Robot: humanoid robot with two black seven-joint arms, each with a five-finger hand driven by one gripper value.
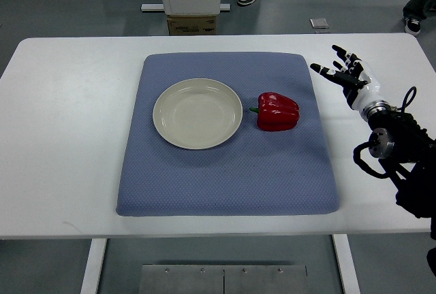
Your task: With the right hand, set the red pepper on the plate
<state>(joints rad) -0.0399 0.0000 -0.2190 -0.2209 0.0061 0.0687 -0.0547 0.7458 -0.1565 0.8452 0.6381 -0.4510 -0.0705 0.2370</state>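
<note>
- red bell pepper (pixel 278 111): glossy, blocky, lying on its side just right of the frame's centre, little green stem poking left toward the plate. Sits on the blue-grey mat, close beside the plate but not touching it.
- plate (pixel 197 113): round, cream-coloured, shallow with a raised rim, nothing on it. Flat on the same mat, slightly left of centre, right next to the pepper's stem end.
</note>
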